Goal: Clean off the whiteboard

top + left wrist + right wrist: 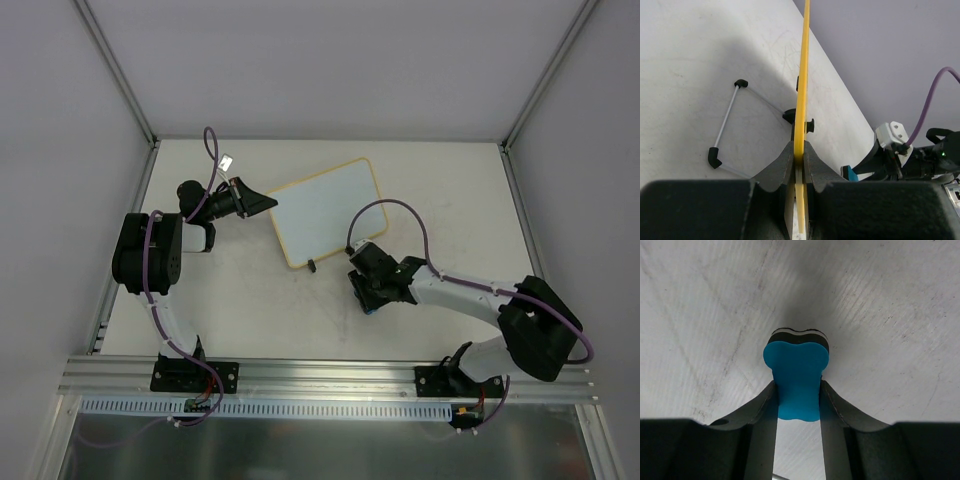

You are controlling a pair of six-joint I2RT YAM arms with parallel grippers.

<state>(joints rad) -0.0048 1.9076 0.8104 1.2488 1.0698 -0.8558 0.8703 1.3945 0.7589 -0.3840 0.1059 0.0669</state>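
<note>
The whiteboard [325, 210], glossy white with a pale-yellow frame, lies tilted at the table's middle back, and I see no marks on it. My left gripper [262, 200] is shut on its left edge. In the left wrist view the yellow frame [802, 90] runs edge-on between the fingers of that gripper [799, 154], with a black clip foot [810, 125] beyond them. My right gripper [365, 296] is below the board, low over the table, shut on the blue eraser [797, 377]. The eraser's felt layer [798, 335] faces the table.
A thin wire stand with black end caps [726, 122] shows beside the board in the left wrist view. A black clip foot [312, 266] sticks out of the board's near edge. Grey walls enclose the table; an aluminium rail [330, 375] runs along the front.
</note>
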